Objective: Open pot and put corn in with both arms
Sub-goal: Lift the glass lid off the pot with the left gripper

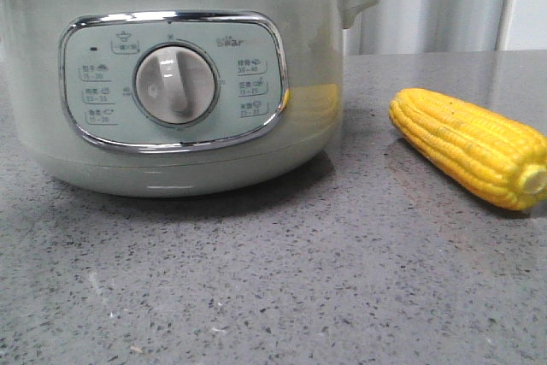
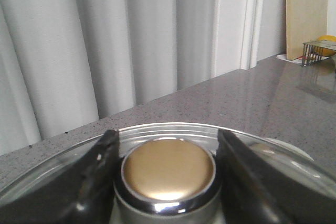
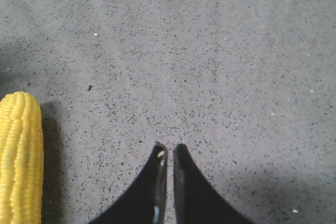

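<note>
Pot (image 1: 171, 91) lid knob (image 2: 168, 174) is flanked by spread left gripper (image 2: 168, 182); fingers should be pressed evenly before lifting straight. Right gripper (image 3: 168, 153), pressed together, hangs beside corn (image 3: 20, 156).

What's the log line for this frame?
left gripper: straddling lid knob | right gripper: shut, empty, beside corn | pot: lidded

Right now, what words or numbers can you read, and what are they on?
"Bear": on the pot's control panel, upper right, blurry, so my best reading.
Small labels with numbers around the dial: too small and blurred to read.
Corn and table: no writing.
</note>
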`<state>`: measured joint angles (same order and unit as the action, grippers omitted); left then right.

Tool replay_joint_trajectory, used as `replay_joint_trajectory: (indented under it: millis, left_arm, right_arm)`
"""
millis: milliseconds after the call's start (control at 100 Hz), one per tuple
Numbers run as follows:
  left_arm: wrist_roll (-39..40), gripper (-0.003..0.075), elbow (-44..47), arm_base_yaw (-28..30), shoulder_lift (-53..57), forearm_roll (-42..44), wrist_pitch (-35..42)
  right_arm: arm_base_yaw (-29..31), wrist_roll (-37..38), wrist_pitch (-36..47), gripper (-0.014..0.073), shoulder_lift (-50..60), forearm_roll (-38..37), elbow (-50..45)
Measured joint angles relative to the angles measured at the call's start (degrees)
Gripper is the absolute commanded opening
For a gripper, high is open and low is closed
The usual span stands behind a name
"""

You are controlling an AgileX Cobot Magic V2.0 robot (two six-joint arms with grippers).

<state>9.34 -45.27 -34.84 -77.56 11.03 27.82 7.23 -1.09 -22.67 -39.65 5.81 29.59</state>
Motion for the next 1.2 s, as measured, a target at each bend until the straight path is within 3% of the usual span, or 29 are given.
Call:
replay_joint_trajectory:
  millis: [230,540,790,1000,1200]
  left_arm:
    - [0.0,-0.0020,-0.7,0.0,-0.1,0.1,-0.4]
    - [-0.2,-0.0020,-6.0,0.0,-0.1,2.8,-6.7]
    - [-0.2,-0.0020,-7.3,0.4,5.0,2.9,-6.8]
    - [-0.2,-0.0020,-7.5,5.8,15.4,3.1,-13.9]
    - [-0.5,-0.0020,-2.9,15.5,28.8,3.0,-17.8]
  right_arm:
    - [0.0,0.0,0.0,-0.0056,0.0,0.0,0.0]
    - [0.0,0.0,0.0,-0.0056,0.0,0.0,0.0]
    - [0.0,0.0,0.0,-0.0056,0.0,0.0,0.0]
    - [0.0,0.0,-0.1,-0.0056,0.0,0.0,0.0]
    - [0.0,0.0,-0.1,-0.0056,0.0,0.0,0.0]
